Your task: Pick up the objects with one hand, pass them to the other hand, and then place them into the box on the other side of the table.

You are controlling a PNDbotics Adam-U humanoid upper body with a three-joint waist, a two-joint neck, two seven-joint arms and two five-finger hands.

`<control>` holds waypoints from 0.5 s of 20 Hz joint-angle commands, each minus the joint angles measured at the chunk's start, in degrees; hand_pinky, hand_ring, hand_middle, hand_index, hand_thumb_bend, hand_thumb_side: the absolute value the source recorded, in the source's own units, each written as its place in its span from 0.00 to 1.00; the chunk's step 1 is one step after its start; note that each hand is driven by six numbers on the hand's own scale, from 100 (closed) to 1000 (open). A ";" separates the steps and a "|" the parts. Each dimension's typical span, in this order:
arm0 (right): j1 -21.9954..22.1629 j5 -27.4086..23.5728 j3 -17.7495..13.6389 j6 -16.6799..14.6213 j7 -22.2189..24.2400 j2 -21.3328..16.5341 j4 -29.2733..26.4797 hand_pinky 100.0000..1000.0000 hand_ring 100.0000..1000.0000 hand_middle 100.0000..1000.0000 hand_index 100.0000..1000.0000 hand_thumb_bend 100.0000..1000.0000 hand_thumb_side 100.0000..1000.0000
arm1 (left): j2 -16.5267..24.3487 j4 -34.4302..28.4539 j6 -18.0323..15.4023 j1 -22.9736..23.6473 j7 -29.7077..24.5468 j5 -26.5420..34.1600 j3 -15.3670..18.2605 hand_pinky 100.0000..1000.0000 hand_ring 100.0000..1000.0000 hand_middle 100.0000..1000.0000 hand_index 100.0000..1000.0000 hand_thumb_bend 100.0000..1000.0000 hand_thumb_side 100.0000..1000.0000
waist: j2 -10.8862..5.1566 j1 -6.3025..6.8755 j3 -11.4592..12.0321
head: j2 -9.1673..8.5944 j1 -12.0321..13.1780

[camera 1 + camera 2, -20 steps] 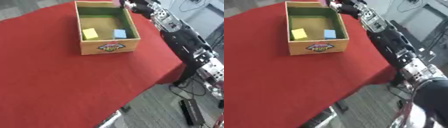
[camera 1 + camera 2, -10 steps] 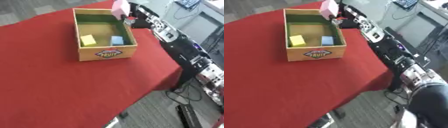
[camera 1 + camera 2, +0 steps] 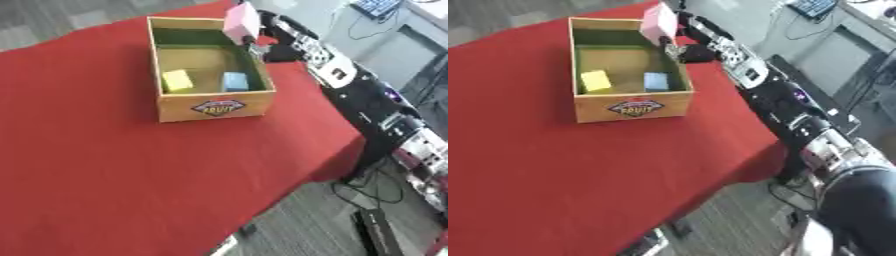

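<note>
Red cloth-covered table [image 3: 105, 170] running askew, its right edge dropping to a grey floor. On the cloth toward the far side, an open rectangular wooden box [image 3: 214, 106] with a green-lined interior and a diamond-shaped label on the near wall. Inside, on the floor near the front wall, a yellow cube-shaped block [image 3: 178, 80] to the left and a light blue cube-shaped block [image 3: 234, 81] to the right, about a block's width apart.

Reaching in from the right along a black-and-silver arm [image 3: 750, 75], the right hand [image 3: 691, 52] at the far right corner of the box, just outside the right wall. Held in it, a pale pink cube-shaped block [image 3: 241, 21], tilted and raised above the right rim near the back corner, not yet down among the other blocks. Fingers curled against the lower edge of the pink piece, though exactly how the grip closes not clear behind the blur.

Left hand nowhere in either view.

Off the table to the right, grey floor with dark cables [image 3: 372, 200] and dark equipment [image 3: 389, 235] lying near the lower right corner.
</note>
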 commanded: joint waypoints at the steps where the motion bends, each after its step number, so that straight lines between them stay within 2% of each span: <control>1: -0.06 1.84 -0.70 -1.69 1.31 -2.95 -0.32 0.98 1.00 0.84 1.00 0.00 0.12 | 1.73 -1.22 -0.02 -0.34 0.36 -0.23 0.71 0.75 0.65 0.60 0.82 0.77 0.57 | -0.62 -0.22 0.11 | -0.50 -0.26; 3: -0.13 3.29 -0.92 -2.99 2.18 -2.88 -0.58 1.00 1.00 0.87 1.00 0.00 0.06 | 1.74 -1.22 0.11 -0.26 0.35 -0.26 0.71 0.75 0.65 0.60 0.82 0.77 0.57 | -0.58 -0.22 0.15 | -0.40 -0.26; 4: -0.13 3.93 -1.05 -3.67 2.52 -2.80 -0.66 1.00 1.00 0.87 1.00 0.00 0.06 | 1.75 -1.22 0.18 -0.21 0.33 -0.29 0.70 0.75 0.65 0.60 0.82 0.77 0.57 | -0.56 -0.22 0.15 | -0.37 -0.26; 5: -0.11 4.65 -1.20 -4.37 2.84 -2.84 -0.69 1.00 1.00 0.89 1.00 0.00 0.00 | 1.76 -1.22 0.27 -0.06 0.27 -0.33 0.67 0.75 0.65 0.60 0.82 0.77 0.58 | -0.55 -0.25 0.16 | -0.30 -0.20; 6: -0.09 5.38 -1.38 -4.87 2.98 -2.87 -0.62 1.00 1.00 0.90 1.00 0.00 0.01 | 1.75 -1.22 0.36 0.08 0.24 -0.36 0.66 0.75 0.65 0.60 0.82 0.76 0.57 | -0.54 -0.26 0.17 | -0.26 -0.15; 9: -0.19 6.67 -2.00 -4.73 1.78 -2.96 0.15 1.00 1.00 0.90 1.00 0.00 0.13 | 1.71 -1.22 0.56 0.33 0.37 -0.41 0.67 0.75 0.65 0.60 0.83 0.76 0.57 | -0.57 -0.22 0.20 | -0.16 -0.20; 10: -0.25 6.73 -2.14 -4.35 1.11 -3.01 0.29 1.00 1.00 0.90 1.00 0.00 0.13 | 1.74 -1.22 0.62 0.37 0.40 -0.43 0.68 0.75 0.65 0.60 0.83 0.77 0.57 | -0.58 -0.22 0.19 | -0.10 -0.24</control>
